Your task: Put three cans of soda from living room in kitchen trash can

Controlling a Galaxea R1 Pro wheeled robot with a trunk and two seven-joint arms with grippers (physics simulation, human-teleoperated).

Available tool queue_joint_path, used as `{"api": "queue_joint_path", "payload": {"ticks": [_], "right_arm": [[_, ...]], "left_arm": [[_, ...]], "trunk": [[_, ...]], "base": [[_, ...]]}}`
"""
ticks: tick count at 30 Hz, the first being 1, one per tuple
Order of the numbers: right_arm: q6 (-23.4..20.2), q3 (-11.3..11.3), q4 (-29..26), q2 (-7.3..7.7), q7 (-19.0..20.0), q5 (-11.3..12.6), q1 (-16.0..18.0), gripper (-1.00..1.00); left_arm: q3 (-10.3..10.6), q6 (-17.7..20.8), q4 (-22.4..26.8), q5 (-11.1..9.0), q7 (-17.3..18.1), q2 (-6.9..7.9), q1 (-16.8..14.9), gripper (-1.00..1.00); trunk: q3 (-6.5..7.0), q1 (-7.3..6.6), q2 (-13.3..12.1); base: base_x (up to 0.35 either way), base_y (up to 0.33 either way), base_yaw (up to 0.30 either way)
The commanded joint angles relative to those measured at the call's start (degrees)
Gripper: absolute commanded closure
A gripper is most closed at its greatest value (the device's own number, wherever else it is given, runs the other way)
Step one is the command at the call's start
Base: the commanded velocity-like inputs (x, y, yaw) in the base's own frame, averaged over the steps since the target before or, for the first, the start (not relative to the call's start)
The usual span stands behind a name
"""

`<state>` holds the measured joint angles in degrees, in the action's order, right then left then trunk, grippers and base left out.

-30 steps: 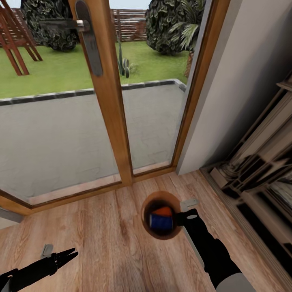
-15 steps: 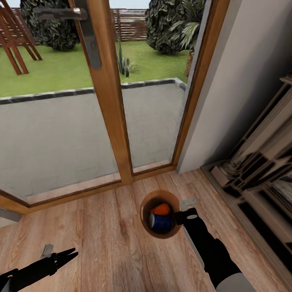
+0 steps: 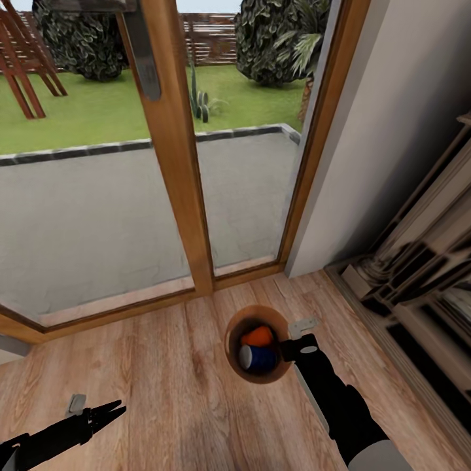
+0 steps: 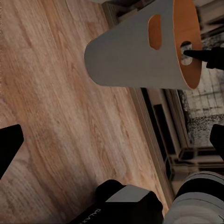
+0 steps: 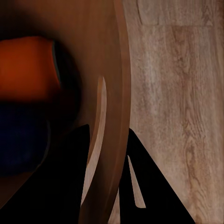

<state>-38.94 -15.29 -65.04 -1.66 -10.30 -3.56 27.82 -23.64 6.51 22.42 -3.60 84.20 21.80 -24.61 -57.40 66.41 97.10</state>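
Right then, the tash can point(image 3: 230, 353) hung off the right pincer point(image 3: 285, 351), whose jaws pinched its rim, one inside, one outside, so the bin rode upright above the wood floor point(image 3: 170, 392). Inside it lay an orange can point(image 3: 257, 335) and a blue can point(image 3: 256, 358); a third could not be made out. Ahead of that pincer stood a glass door point(image 3: 176, 163), blocking the way; beside it, a pale wall point(image 3: 418, 275). The left pincer point(image 3: 111, 411) sat spread and empty.
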Motion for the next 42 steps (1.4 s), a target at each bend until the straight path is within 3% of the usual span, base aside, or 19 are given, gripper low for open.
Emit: {"api": "queue_joint_path", "payload": {"ticks": [1, 7, 11, 42], "right_arm": [[0.1, 0.0, -0.1, -0.01, 0.2, 0.1, 0.0, 1.0], [0.2, -0.1, -0.2, -0.2, 0.2, 0.1, 0.0, 1.0], [0.2, -0.1, -0.2, -0.69, 0.2, 0.1, 0.0, 1.0], [0.2, -0.1, -0.2, -0.89, 0.2, 0.1, 0.0, 1.0]], "left_arm": [[0.0, 0.0, 0.0, 0.0, 0.0, 0.0, 0.0, -1.0], [0.0, 0.0, 0.0, 0.0, 0.0, 0.0, 0.0, -1.0], [0.0, 0.0, 0.0, 0.0, 0.0, 0.0, 0.0, -1.0], [0.2, 0.0, 0.0, 0.0, 0.1, 0.0, 0.0, -1.0]], "trunk": [[-0.18, 0.22, 0.4], [-1.26, 1.54, 2.8], [-1.26, 1.54, 2.8], [-6.64, 8.13, 14.9]], "base": [[0.0, 0.0, 0.0], [0.0, 0.0, 0.0], [0.0, 0.0, 0.0], [0.0, 0.0, 0.0]]}}
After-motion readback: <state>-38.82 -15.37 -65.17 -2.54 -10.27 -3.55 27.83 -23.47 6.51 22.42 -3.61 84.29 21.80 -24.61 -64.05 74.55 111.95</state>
